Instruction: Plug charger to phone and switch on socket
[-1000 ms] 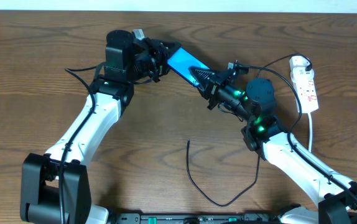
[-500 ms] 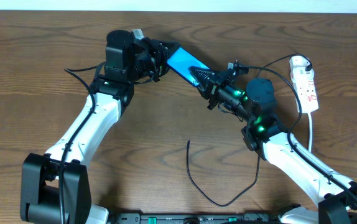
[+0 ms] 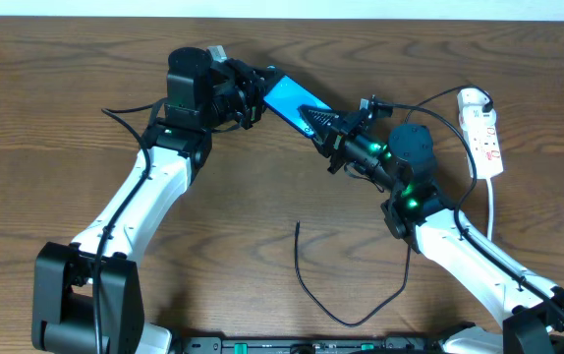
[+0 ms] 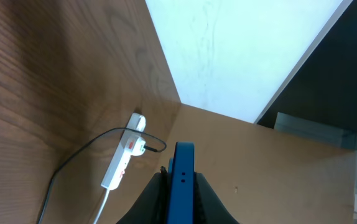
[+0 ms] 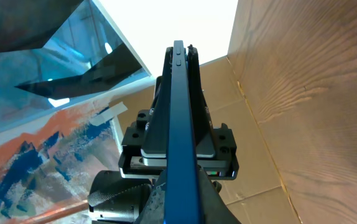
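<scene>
Left gripper [image 3: 258, 87]: closed on the upper-left end of the phone [image 3: 288, 96]; in the left wrist view the dark fingers hug both faces of the blue edge at the bottom centre.
Right gripper [image 3: 323, 123]: clamped on the phone's lower-right end; in the right wrist view the thin edge rises straight out from between its fingers.
Phone: held between the two grippers, upper centre of the overhead frame, slanting from upper left to lower right, blue screen up.
Change: a second ago the left fingers stood a little wider around the phone's end, and they have since narrowed onto it. The right arm, charger and socket lie where they were.
Charger [image 3: 297, 241]: black cable on the table at lower centre, free tip pointing up, the rest looping down and round to the right. It is well apart from the phone.
Socket [image 3: 483, 133]: white strip at the right edge, its white cord [image 3: 490, 211] trailing downward.
Table [image 3: 66, 118]: dark brown wood with a clear grain.
Room: a white strip [image 3: 361, 8] runs along the top of the overhead view; an orange and blue picture [image 5: 35, 162] fills the lower left of the right wrist view.
</scene>
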You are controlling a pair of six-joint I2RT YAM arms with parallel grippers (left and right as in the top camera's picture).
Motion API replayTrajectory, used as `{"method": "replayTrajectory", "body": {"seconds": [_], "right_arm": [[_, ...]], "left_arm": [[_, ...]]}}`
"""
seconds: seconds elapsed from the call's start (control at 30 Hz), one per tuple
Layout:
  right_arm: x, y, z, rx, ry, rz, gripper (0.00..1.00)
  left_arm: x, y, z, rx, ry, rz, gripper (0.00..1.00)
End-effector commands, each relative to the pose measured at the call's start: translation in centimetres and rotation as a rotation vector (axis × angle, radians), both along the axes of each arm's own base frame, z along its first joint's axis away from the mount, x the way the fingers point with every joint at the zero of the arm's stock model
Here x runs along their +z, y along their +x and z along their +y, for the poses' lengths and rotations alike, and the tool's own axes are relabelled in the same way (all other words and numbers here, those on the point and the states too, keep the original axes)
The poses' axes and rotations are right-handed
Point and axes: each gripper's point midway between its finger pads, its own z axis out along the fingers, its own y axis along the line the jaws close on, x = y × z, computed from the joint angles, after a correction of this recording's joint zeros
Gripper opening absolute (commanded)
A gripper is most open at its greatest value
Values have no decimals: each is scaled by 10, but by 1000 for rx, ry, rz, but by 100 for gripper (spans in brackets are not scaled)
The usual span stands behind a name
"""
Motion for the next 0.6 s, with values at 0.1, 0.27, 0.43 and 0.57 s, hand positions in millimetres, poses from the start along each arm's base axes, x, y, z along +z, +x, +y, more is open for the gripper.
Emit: {"method": "replayTrajectory", "body": {"seconds": [0.1,0.27,0.43,0.57], "right_arm": [[12,-2,4,12,-3,-54,1],[12,-2,4,12,-3,-54,9],[12,-2,4,11,-3,-53,11],[12,-2,4,11,-3,-54,12]], "left_arm": [[25,2,-1,3,-5,-61,9],[25,2,-1,3,-5,-61,8],[25,2,-1,3,-5,-61,7],[25,2,-1,3,-5,-61,7]]}}
